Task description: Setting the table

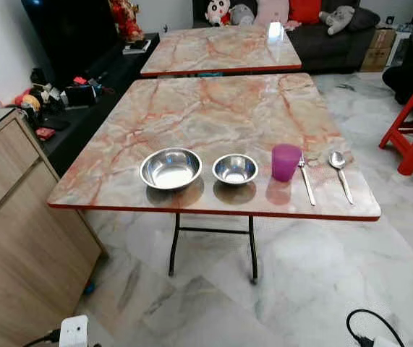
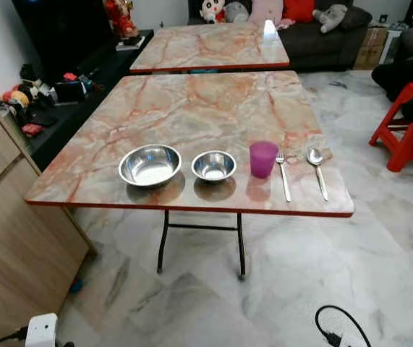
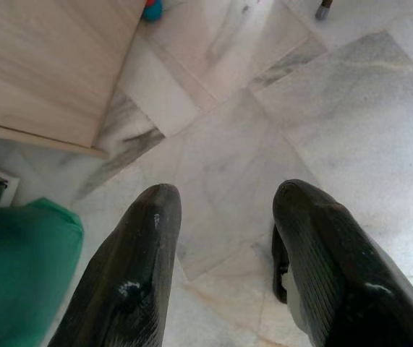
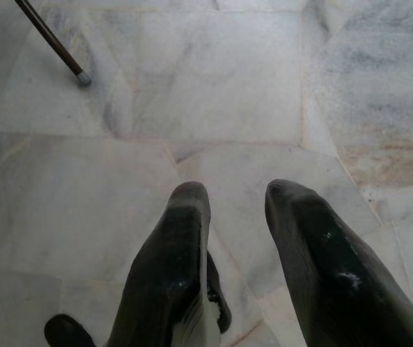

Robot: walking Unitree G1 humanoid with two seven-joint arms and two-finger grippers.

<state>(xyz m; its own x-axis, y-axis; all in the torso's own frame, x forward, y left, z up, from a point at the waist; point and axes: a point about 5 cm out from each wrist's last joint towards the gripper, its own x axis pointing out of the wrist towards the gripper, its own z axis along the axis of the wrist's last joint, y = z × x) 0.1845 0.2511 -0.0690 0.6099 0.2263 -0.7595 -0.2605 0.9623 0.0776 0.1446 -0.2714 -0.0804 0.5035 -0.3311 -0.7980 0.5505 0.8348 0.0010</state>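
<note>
Along the near edge of a marble-patterned folding table stand a large steel bowl, a smaller steel bowl, a purple cup, a fork and a spoon, in a row from left to right. My left gripper hangs open over the marble floor beside a wooden cabinet, holding nothing. My right gripper also hangs open above the floor tiles, with nothing between its fingers.
A wooden cabinet stands close at the left. A second marble table and a sofa with plush toys lie beyond. A red stool is at the right. Cables and a white plug lie on the floor nearby.
</note>
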